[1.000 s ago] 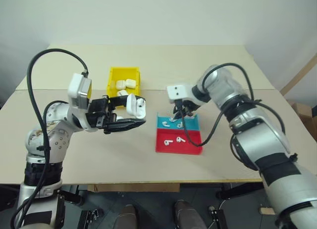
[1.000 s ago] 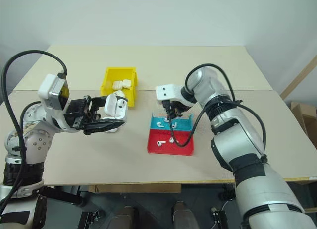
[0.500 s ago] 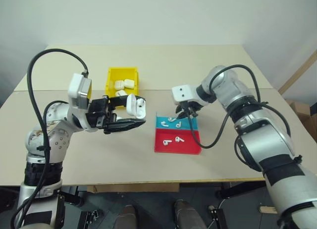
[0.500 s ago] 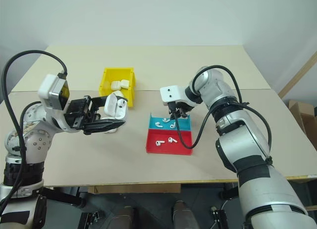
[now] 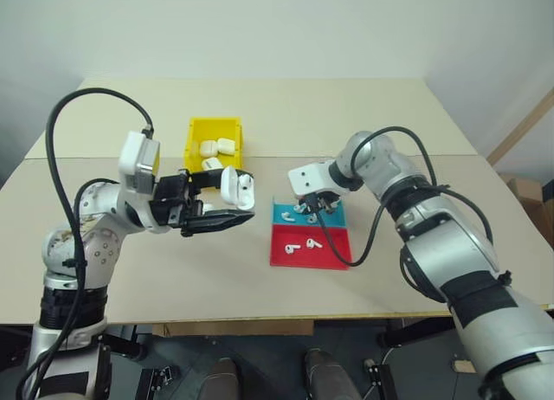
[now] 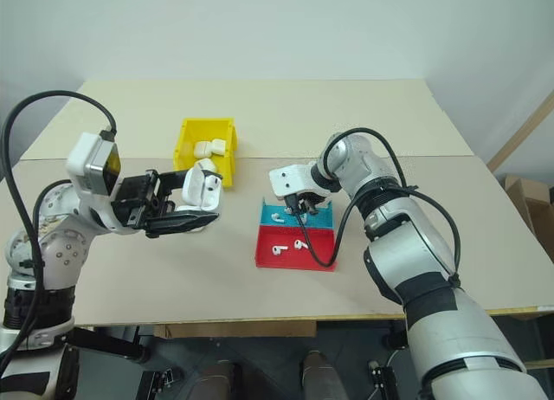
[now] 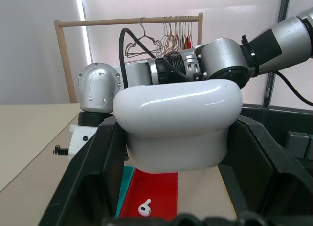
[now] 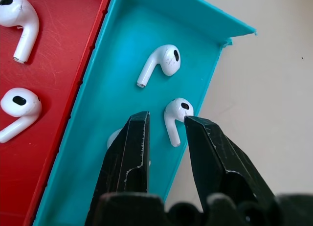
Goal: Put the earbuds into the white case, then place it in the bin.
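My left gripper is shut on the white case and holds it above the table with its lid open. In the left wrist view the case sits between the black fingers. My right gripper is down in the teal half of the tray, open, its fingertips on either side of one earbud without pressing it. Another earbud lies just beyond, and a third is half hidden behind a finger. Two more earbuds lie in the red half. The yellow bin stands at the back.
The bin holds several other white cases. The red half of the tray is the part nearest me. A black cable loops from my right arm over the tray's right side. Bare tabletop lies in front of my left arm.
My right gripper has dropped lower into the teal compartment, rolling as it went. The left arm and the case have stayed still.
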Robot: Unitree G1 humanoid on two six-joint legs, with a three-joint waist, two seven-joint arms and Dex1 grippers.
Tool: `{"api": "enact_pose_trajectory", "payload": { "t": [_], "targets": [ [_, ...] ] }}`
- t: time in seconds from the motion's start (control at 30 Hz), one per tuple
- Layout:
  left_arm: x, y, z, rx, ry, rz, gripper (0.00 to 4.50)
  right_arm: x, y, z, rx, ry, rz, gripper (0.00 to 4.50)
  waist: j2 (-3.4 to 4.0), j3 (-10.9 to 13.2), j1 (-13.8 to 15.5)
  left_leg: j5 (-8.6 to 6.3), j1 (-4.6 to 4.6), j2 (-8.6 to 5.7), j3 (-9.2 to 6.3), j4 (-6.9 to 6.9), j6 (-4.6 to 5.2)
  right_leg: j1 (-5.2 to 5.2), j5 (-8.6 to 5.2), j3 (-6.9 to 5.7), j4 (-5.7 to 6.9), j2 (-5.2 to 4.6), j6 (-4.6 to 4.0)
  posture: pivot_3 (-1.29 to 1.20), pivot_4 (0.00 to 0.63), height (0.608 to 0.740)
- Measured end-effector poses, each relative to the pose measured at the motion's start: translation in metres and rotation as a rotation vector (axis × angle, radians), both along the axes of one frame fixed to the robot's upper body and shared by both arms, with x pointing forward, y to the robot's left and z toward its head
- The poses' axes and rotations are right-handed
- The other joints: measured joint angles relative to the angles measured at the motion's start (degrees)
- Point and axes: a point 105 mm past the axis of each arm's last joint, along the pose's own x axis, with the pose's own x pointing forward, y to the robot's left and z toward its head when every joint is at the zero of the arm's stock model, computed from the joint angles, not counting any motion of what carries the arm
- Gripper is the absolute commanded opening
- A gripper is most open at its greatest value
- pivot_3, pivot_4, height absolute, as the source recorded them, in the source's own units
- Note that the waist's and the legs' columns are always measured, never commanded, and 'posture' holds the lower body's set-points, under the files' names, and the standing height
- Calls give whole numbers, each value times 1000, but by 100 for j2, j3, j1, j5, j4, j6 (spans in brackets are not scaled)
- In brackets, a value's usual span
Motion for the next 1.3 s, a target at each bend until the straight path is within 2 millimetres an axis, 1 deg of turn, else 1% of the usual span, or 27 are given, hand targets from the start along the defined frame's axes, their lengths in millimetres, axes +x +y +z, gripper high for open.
{"api": "enact_pose_trajectory", "payload": {
  "t": [0.53,0.63,0.83,1.0,1.3],
  "targets": [
    [-1,4,2,5,-14,32,2803,4,4,-11,0,-34,-14,1492,0,0,-5,1,4,0,0,0,-1,2,0,0,4,0,0,0,150,740],
    [-1,5,2,6,-12,39,2803,5,4,-10,1,-34,-16,1492,1,0,-4,1,1,0,0,0,-1,2,0,0,1,0,0,0,150,740],
    [-4,3,3,6,-21,29,2803,7,7,0,8,-57,-10,1492,2,1,-4,1,5,0,-1,-1,-1,2,0,0,4,0,0,0,150,740],
    [-5,4,2,2,-14,29,2803,5,12,-2,13,-52,-2,1492,2,1,-5,0,3,0,0,-1,-1,1,0,0,3,0,0,0,150,740],
    [-7,6,1,6,-9,39,2803,5,16,-6,15,-47,-1,1492,3,2,-5,1,3,0,0,-1,-1,1,0,0,4,0,0,0,150,740]
  ]
}}
